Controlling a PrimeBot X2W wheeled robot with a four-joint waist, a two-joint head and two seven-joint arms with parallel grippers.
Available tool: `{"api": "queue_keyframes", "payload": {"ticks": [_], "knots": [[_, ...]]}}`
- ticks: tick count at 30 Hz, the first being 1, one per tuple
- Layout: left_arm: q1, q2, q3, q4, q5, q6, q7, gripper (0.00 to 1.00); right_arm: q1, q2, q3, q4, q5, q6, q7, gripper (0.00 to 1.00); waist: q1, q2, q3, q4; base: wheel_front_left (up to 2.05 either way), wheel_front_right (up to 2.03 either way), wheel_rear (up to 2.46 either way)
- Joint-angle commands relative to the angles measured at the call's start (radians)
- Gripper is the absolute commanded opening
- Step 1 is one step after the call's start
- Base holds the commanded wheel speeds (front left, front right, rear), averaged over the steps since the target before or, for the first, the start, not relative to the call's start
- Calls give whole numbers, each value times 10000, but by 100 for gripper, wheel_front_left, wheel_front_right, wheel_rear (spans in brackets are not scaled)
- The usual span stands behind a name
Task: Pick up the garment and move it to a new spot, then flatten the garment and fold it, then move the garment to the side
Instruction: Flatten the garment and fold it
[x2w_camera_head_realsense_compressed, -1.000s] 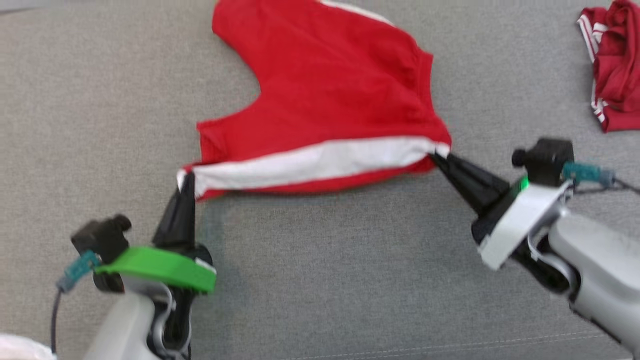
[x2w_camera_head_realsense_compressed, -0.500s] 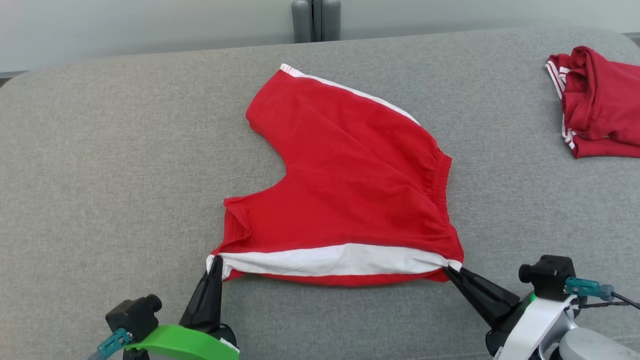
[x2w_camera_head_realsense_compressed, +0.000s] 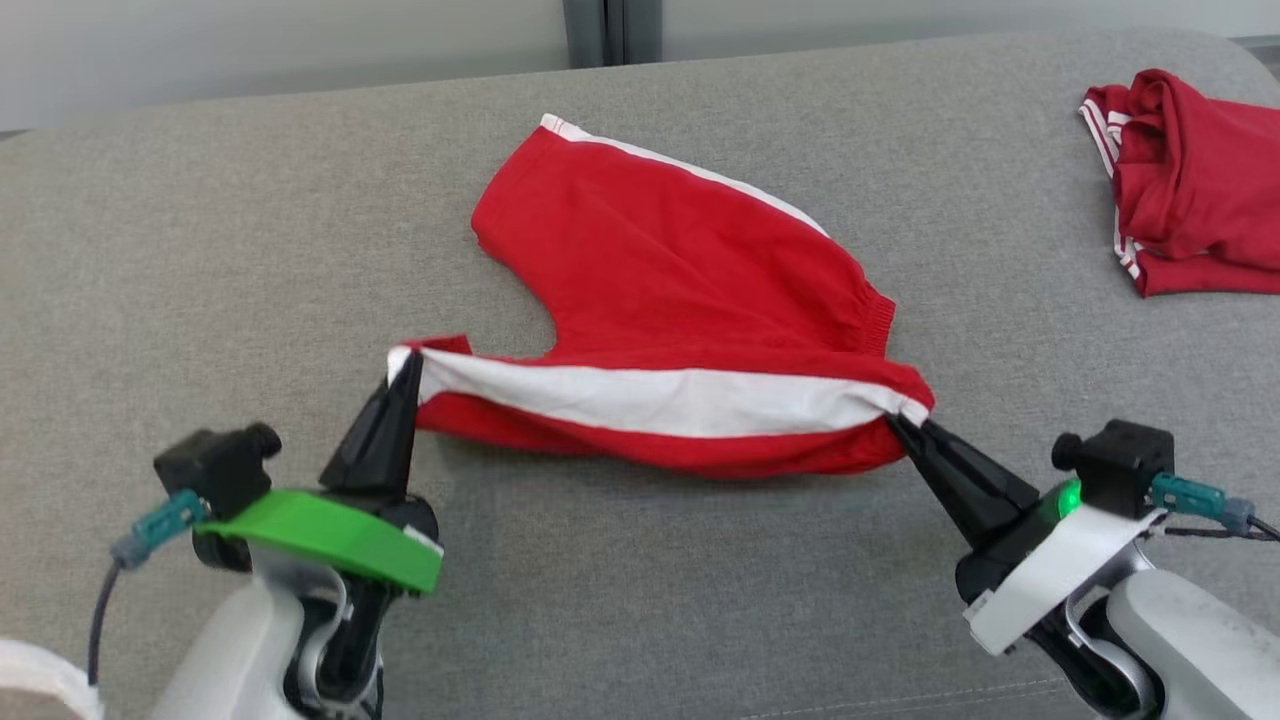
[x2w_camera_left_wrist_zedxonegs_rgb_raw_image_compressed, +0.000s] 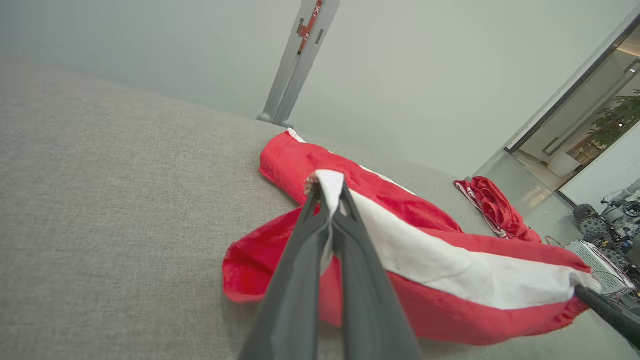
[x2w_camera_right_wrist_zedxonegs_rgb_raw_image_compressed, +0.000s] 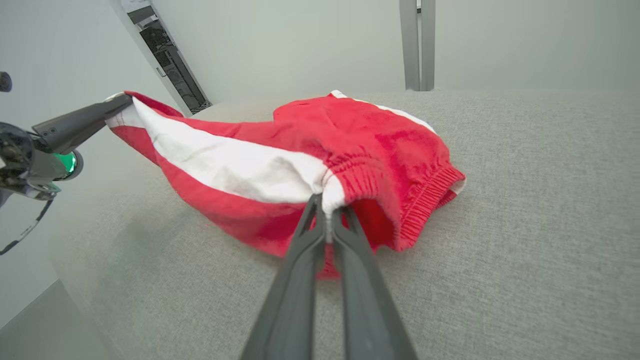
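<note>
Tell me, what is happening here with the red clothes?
The robot holds red shorts by the white side stripe: left gripper shut on the hem end, right gripper shut on the waistband end. That edge is lifted off the grey fabric surface; the far leg lies on it. Another red garment lies bunched at far right.

bright even light, soft shadows, sharp focus

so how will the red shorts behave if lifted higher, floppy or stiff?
Likely floppy: the red shorts sag between the left gripper and right gripper, far leg draped on the grey cushion. Probably light, since corner pinches hold the edge up. Elastic waistband may bunch.
</note>
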Motion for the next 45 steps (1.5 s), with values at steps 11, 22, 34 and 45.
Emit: {"api": "queue_keyframes", "payload": {"ticks": [11, 22, 34, 45], "knots": [[-4467, 912, -243, 1533, 312, -339, 1711, 0, -2000, 1700, -1392, 846, -859, -11, 344, 0, 1, 0, 2258, -1289, 0, 0, 0], [-8136, 1533, -1499, 4217, 512, -434, 2307, 0, -3938, 3427, -1709, 2370, -1917, -11, 391, 0, 1, 0, 3632, -2304, 0, 0, 0], [-9713, 1637, -3201, 6122, 347, -430, 1568, 36, -4226, 4079, -1650, 2544, -1996, -11, 326, 100, 1, 0, 3727, -2623, 0, 0, 0], [-9821, 2068, -4089, 6557, -386, -431, 562, 100, -2527, 3727, -2786, 991, -3315, -12, 22, 100, 1, 0, 2934, -2230, 0, 0, 0]]}}
